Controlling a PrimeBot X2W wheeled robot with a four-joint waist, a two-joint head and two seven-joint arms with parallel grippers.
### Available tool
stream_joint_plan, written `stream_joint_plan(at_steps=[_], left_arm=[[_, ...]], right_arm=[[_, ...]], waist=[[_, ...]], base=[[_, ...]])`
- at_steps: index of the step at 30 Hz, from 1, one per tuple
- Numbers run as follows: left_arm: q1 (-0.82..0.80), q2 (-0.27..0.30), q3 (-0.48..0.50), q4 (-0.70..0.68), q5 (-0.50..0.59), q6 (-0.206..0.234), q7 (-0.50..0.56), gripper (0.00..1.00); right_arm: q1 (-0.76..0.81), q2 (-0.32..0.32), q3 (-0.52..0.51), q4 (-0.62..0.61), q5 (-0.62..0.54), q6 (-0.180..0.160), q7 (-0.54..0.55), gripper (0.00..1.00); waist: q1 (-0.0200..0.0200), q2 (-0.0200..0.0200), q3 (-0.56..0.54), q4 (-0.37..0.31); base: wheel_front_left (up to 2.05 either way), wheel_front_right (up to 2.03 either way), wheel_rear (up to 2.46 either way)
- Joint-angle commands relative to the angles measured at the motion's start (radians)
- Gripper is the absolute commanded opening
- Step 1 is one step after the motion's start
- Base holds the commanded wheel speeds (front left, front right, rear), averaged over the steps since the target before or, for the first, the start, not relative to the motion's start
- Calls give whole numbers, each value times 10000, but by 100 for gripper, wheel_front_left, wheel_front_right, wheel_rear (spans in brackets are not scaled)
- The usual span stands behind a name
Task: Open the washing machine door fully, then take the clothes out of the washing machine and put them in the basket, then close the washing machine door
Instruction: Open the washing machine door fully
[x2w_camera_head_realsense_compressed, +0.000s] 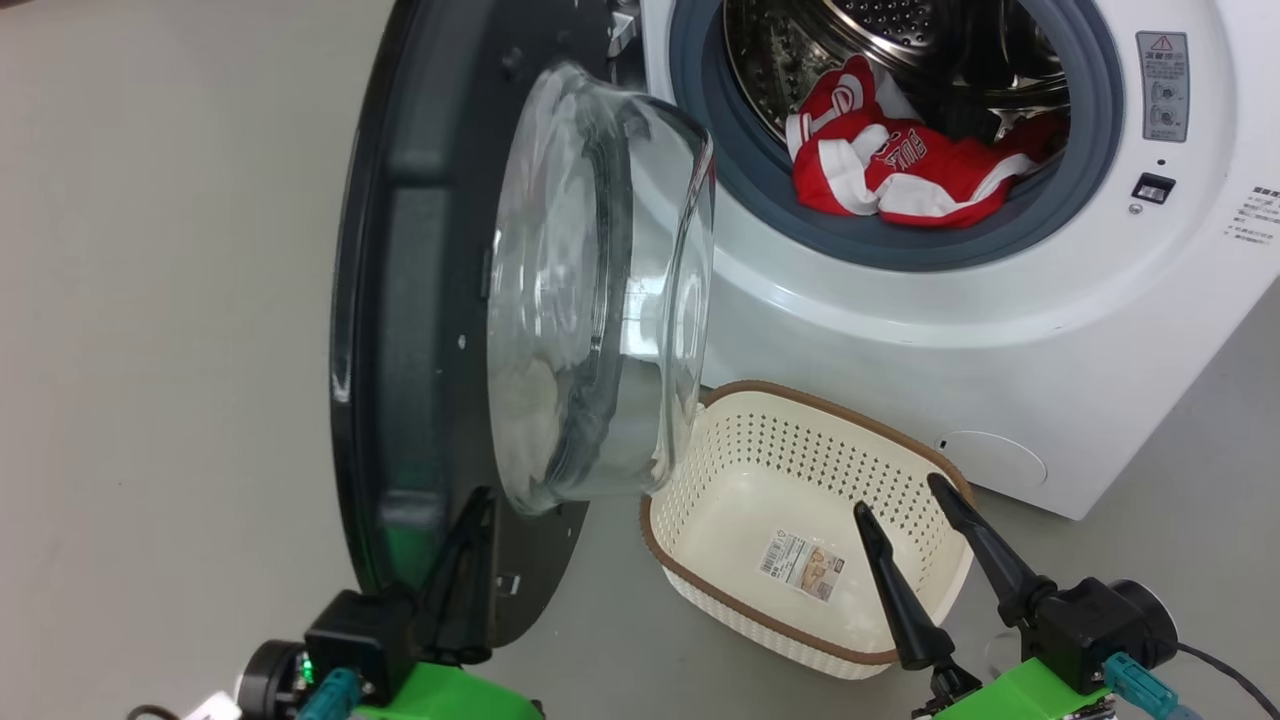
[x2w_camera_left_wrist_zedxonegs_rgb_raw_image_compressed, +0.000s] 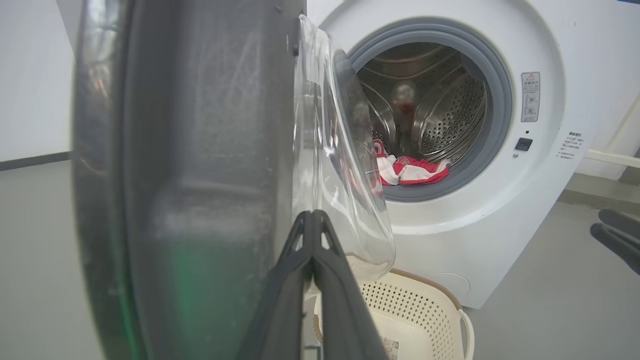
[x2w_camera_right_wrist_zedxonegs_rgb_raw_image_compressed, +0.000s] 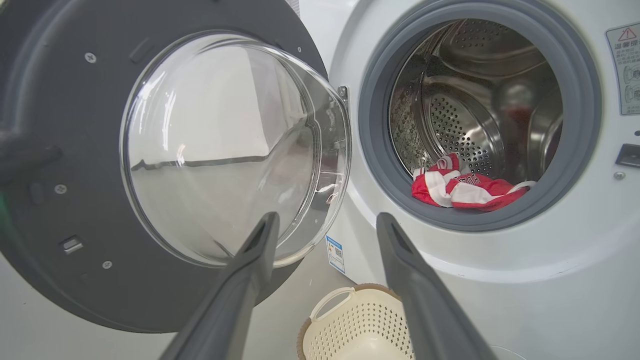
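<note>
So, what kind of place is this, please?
Probably a laundry corner in a test room, though I cannot be sure: a white washing machine with its door open stands on a plain grey floor, with a cream basket in front of it.

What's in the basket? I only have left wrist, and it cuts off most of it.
Observer: Nothing. Head view shows the basket holding just a label sticker on its floor.
Operator: Right gripper open?
Observer: Yes. The right gripper has its fingers spread, over the basket's right side in the head view.
Operator: Where's left on the door?
Observer: The left gripper, shut, has its tips at the washing machine door's inner frame, just under the glass bowl. Contact I can't confirm.
</note>
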Motion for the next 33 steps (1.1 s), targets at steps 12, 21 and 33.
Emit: stream_joint_plan(at_steps=[12, 21, 33], left_arm=[[-212, 508, 1406, 551, -430, 352, -813, 0], [-549, 765, 2021, 1116, -647, 469, -1130, 0], [-997, 988, 2635, 2151, -1047, 350, -1544, 0]], right_arm=[[-125, 18, 349, -512, -230, 63, 283, 100], [-99, 18, 347, -595, -268, 63, 371, 100], [-65, 18, 331, -779, -460, 63, 619, 100]], waist=[[0, 0, 97, 30], [0, 0, 119, 11], [0, 0, 268, -5]], base=[[0, 0, 0], [0, 0, 0], [0, 0, 0]])
